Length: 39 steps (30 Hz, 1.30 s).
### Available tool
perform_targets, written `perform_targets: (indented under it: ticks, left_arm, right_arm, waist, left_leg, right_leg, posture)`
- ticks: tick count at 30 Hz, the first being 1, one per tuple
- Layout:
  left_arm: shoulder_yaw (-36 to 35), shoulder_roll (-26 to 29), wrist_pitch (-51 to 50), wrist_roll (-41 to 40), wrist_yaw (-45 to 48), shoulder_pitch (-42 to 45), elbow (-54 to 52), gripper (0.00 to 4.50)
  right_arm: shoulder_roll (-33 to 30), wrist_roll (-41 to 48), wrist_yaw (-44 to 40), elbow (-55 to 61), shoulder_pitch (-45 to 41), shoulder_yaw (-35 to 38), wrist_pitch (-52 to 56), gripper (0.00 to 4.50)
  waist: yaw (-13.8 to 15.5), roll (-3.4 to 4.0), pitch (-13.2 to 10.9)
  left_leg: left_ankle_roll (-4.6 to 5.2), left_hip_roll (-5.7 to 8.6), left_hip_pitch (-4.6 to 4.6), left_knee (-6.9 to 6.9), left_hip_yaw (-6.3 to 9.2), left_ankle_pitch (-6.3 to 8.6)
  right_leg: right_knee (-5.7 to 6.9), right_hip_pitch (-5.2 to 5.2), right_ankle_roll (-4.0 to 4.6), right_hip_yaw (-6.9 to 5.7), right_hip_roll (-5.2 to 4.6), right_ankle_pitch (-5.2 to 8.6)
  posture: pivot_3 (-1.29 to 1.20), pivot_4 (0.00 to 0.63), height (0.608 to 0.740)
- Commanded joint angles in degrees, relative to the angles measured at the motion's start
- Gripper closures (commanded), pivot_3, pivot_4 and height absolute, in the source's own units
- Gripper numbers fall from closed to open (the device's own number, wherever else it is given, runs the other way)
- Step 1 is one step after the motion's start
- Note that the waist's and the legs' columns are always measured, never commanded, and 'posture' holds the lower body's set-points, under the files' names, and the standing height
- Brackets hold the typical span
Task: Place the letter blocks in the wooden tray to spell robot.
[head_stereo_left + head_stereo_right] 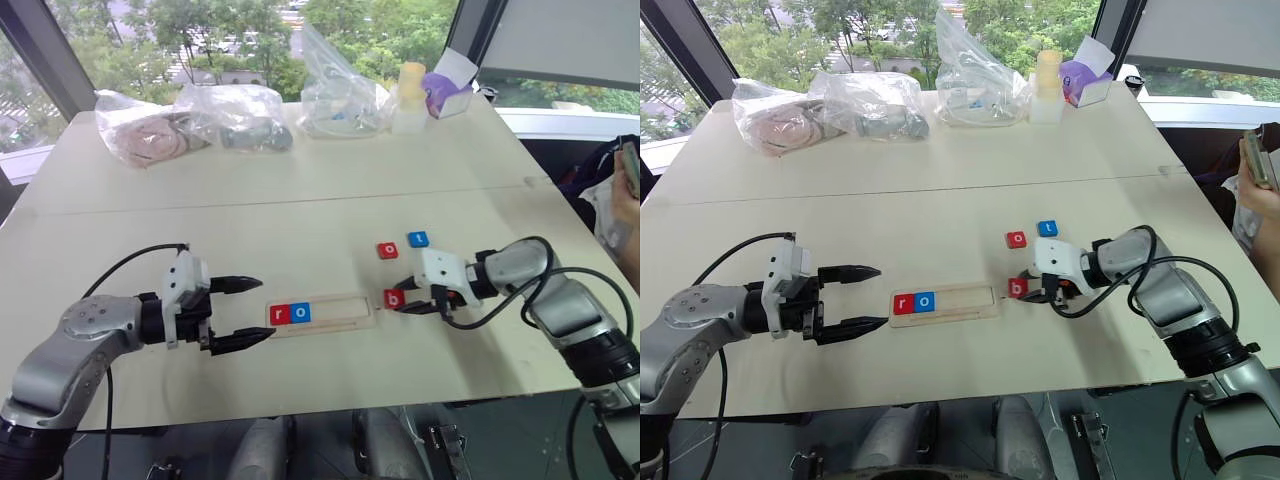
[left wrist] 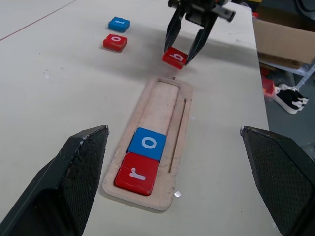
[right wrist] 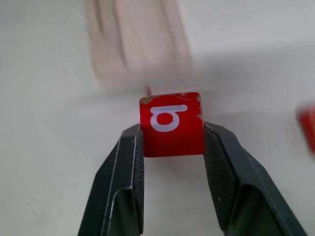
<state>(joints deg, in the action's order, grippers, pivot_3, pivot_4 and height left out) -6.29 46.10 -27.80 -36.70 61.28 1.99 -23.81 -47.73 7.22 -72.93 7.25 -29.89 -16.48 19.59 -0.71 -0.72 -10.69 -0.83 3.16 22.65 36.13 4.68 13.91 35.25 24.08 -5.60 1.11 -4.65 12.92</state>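
Right gripper [image 3: 172, 142] was clenched on red b block [image 3: 172, 123], just beside right end of wooden tray [image 1: 330, 312]; whether block touched tabletop [image 1: 300, 220] could not be told. Left gripper [image 1: 250, 312] was released, fingers spread wide, hovering just off tray's left end. Tray lay near tabletop's front edge, holding 2 blocks at left end: red r block [image 1: 281, 313], blue o block [image 1: 301, 312], touching. Red o block [image 1: 387, 250] and blue t block [image 1: 418, 239] lay on tabletop beyond tray's right end, near each other.
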Motion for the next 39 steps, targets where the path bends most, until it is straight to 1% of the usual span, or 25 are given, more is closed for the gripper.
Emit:
perform_targets:
  ticks: [1,3,6,13,25,35,37,38,39]
  left_arm:
    - [-1.37,0.63,0.61,-0.35,0.18,0.16,-1.76,0.0]
    - [-1.25,0.53,0.57,-0.36,0.04,0.02,-2.1,0.0]
    - [-1.38,0.57,0.45,-0.47,-0.12,-0.45,-2.76,0.0]
    - [-2.02,0.63,0.19,-0.54,-0.9,-1.65,-4.12,0.0]
    - [-2.06,0.01,-0.03,-0.76,-2.88,-2.79,-5.56,0.0]
    - [-1.73,-0.01,-0.08,-0.9,-3.29,-2.67,-5.72,0.0]
    - [-1.68,-0.01,-0.17,-0.96,-3.34,-2.69,-5.87,0.0]
    - [-1.69,-0.01,-0.19,-0.97,-3.34,-2.72,-5.93,0.0]
    - [-1.66,-0.02,-0.22,-0.94,-3.39,-2.7,-5.97,0.0]
  right_arm:
    - [2.07,-0.17,1.02,4.79,-2.34,-1.55,3.9,3.39]
    - [5.09,-1.58,2.63,4.98,-3.67,-4.21,6.09,3.39]
    - [7.78,-3.97,3.82,5.01,-4.48,-7.7,7.29,3.39]
    - [12.78,-4.22,6.25,4.78,-5.5,-10.07,11.04,3.39]
    - [15.03,-4.59,7.75,5.42,-5.23,-11.4,12.93,3.39]
    - [15.45,-5.13,8.14,4.64,-5.44,-12.29,12.56,3.39]
    - [15.52,-5.22,8.24,4.57,-5.38,-12.43,12.49,2.34]
    - [15.52,-5.3,8.29,4.55,-5.37,-12.5,12.47,1.94]
    - [15.53,-5.35,8.31,4.48,-5.38,-12.51,12.41,1.43]
  waist:
    - [0.08,-0.01,0.0]
    - [0.08,-0.04,0.01]
    - [0.15,-0.02,0.0]
    - [0.04,-0.03,0.01]
    - [-0.09,-0.03,0.01]
    - [-0.03,-0.03,0.01]
    - [-0.04,-0.03,0.01]
    - [-0.04,-0.03,0.01]
    - [-0.05,-0.03,0.01]
  left_leg:
    - [0.0,0.0,0.0,0.01,0.0,0.0]
    - [-0.01,0.01,0.0,0.02,0.0,0.0]
    - [-0.01,0.01,0.02,0.02,0.0,0.0]
    - [-0.04,0.03,0.21,0.03,-0.01,-0.02]
    - [-0.05,0.03,0.21,0.03,0.0,-0.02]
    - [-0.05,0.03,0.21,0.04,0.0,-0.02]
    - [-0.05,0.03,0.21,0.04,0.0,-0.02]
    - [-0.05,0.03,0.21,0.04,-0.01,-0.02]
    - [-0.05,0.03,0.21,0.04,0.0,-0.02]
  right_leg:
    - [-0.01,-0.01,0.0,0.0,0.0,0.0]
    - [-0.01,-0.03,0.0,-0.01,-0.02,0.0]
    - [-0.01,-0.01,0.0,-0.01,-0.02,0.0]
    - [0.0,0.21,-0.01,0.0,-0.03,-0.01]
    - [0.03,0.22,-0.01,-0.01,0.0,-0.02]
    - [0.04,0.22,-0.02,-0.01,0.0,-0.03]
    - [0.05,0.22,-0.02,-0.01,0.0,-0.03]
    - [0.05,0.22,-0.02,-0.01,0.0,-0.03]
    - [0.05,0.22,-0.02,-0.01,0.0,-0.03]
  posture:
    - [0.0,0.15,0.74]
    - [0.0,0.15,0.74]
    - [0.0,0.15,0.74]
    - [0.0,0.15,0.74]
    - [0.0,0.15,0.74]
    - [0.0,0.15,0.74]
    - [0.0,0.15,0.74]
    - [0.0,0.15,0.74]
    - [0.0,0.15,0.74]
